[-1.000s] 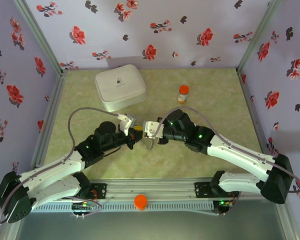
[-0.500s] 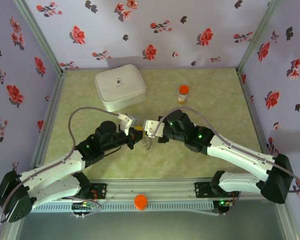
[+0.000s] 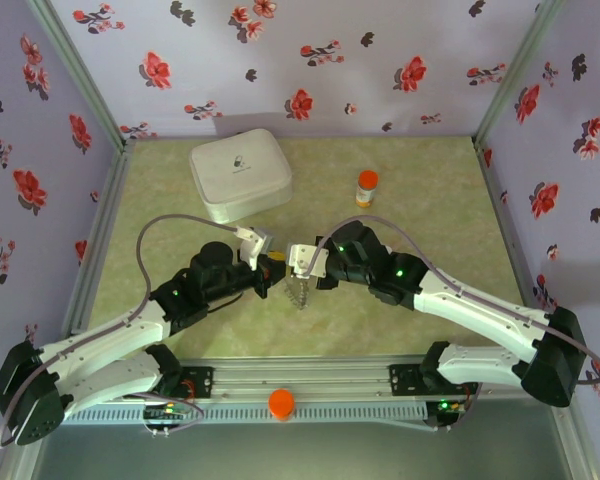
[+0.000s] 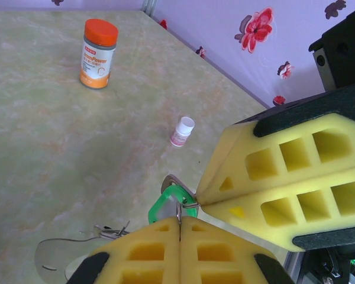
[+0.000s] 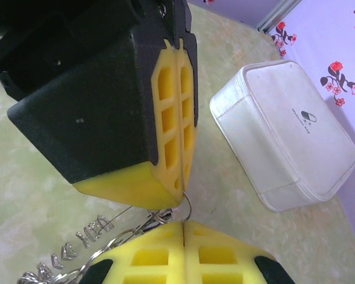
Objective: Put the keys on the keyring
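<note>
Both grippers meet tip to tip above the middle of the table. My left gripper (image 4: 179, 220) (image 3: 269, 263) is shut on the thin metal part of the green-headed key (image 4: 163, 204), whose head sticks out just past its yellow pads. My right gripper (image 5: 183, 223) (image 3: 296, 272) is shut on a small wire ring of the keyring (image 5: 189, 207). That ring sits at the key's head, right at the right gripper's fingertips (image 4: 216, 192). The rest of the keyring hangs below as a grey chain (image 3: 300, 294) (image 5: 77, 251).
A white zip case (image 3: 240, 175) (image 5: 290, 136) lies at the back left. An orange-capped pill bottle (image 3: 367, 187) (image 4: 99, 53) stands at the back centre-right, and a tiny white bottle (image 4: 181, 131) stands nearer. Flowered walls close in three sides.
The two grippers have stayed together and shut. The chain under them now hangs a little lower and shows more clearly than a second ago.
</note>
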### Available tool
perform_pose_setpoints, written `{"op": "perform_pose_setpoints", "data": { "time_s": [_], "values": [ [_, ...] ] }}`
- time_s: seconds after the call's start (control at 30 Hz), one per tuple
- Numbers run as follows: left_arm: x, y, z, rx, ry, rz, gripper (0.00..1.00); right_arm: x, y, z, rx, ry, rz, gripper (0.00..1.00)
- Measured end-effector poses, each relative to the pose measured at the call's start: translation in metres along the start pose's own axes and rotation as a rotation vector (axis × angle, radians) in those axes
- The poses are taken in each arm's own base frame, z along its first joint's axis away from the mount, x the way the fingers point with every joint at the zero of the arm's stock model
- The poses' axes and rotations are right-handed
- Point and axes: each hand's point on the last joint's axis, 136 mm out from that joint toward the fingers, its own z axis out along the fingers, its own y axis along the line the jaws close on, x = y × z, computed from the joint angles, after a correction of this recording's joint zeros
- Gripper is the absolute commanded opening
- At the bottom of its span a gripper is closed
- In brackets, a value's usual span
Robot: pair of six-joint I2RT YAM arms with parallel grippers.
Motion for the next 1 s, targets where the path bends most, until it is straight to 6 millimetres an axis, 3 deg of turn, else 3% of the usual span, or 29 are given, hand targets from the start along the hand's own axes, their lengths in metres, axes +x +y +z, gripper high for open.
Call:
{"op": "perform_pose_setpoints", "data": {
  "time_s": [1.0],
  "values": [
    [-0.0017, -0.0034, 0.0, 0.018, -0.005, -0.001, 0.0, 0.0041, -0.0028, 0.002, 0.018, 0.019, 0.011, 0.0]
  ]
}}
